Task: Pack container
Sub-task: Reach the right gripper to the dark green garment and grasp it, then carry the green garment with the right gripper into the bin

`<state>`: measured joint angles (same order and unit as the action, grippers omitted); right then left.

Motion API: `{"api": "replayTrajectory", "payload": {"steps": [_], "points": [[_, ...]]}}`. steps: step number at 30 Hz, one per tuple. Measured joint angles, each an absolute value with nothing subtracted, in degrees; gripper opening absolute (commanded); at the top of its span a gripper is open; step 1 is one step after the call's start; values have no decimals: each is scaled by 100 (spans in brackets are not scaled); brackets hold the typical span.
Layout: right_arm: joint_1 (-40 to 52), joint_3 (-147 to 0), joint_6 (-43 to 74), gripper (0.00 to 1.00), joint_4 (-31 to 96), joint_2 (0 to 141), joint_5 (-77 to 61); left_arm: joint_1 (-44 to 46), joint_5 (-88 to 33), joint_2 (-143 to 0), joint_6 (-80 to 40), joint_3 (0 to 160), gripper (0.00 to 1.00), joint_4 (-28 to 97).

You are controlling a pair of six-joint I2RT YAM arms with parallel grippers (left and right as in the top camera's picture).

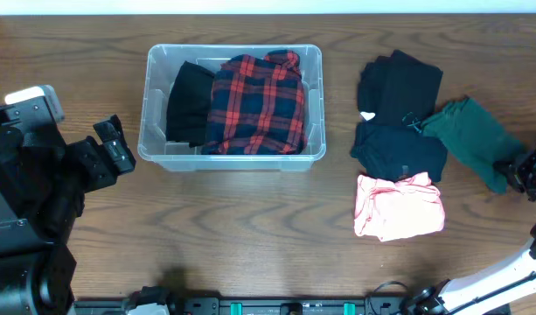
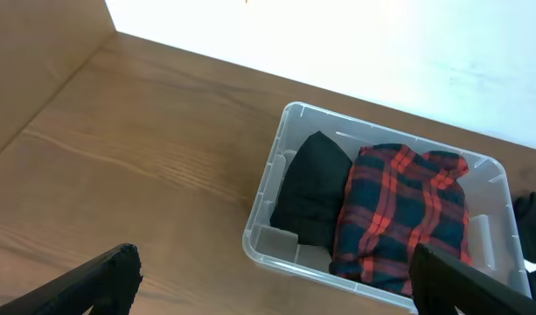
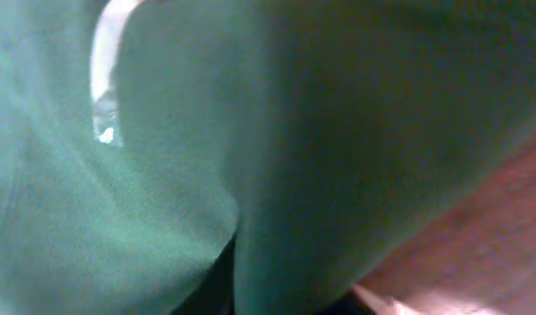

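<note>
The container (image 1: pixel 156 105) is a clear plastic tub at the table's back centre. It holds a folded black garment (image 1: pixel 189 101) on the left and a red and navy plaid garment (image 1: pixel 254 101) beside it. In the left wrist view the container (image 2: pixel 266 188) shows with the black garment (image 2: pixel 311 188) and the plaid garment (image 2: pixel 399 214). My left gripper (image 1: pixel 114 149) is open and empty, left of the tub and above the wood (image 2: pixel 272 280). My right gripper (image 1: pixel 517 173) is at the right end of a green garment (image 1: pixel 473 131). Green cloth (image 3: pixel 250 131) fills the right wrist view and hides the fingers.
A dark navy pile of garments (image 1: pixel 399 118) lies right of the tub, with the green garment's left end against it. A pink folded garment (image 1: pixel 399 206) lies in front of that pile. A pale wall runs behind the table.
</note>
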<state>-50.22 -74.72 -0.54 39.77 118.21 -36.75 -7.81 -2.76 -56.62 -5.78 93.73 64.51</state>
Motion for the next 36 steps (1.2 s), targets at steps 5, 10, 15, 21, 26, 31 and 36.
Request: {"api": "replayTrajectory", "payload": {"steps": [5, 10, 15, 21, 26, 31, 36], "points": [[-5004, -7424, 110, 1, 3938, 11024, -4491, -781, -279, -5662, -580, 9373, 98, 6451], [-4587, -7435, 521, 1, 3553, 9402, -5756, -781, -276, -5662, -578, 9373, 98, 6451], [-3588, -7456, 1079, 1, 2919, 8556, -6377, -781, -276, -5662, -580, 9373, 98, 6453], [-1887, -7439, 2145, 1, 1149, 8433, -6709, -784, -276, -5662, -580, 9373, 98, 6449], [-117, -7417, 3153, 1, -1317, 8512, -6460, -781, -279, -5662, -580, 9373, 98, 6451], [1468, -7430, 3656, 1, -2727, 8705, -5859, -784, -276, -5662, -578, 9373, 98, 6453], [2552, -7432, 3708, 1, -2950, 9428, -5072, -781, -276, -5662, -578, 9373, 98, 6451]]}}
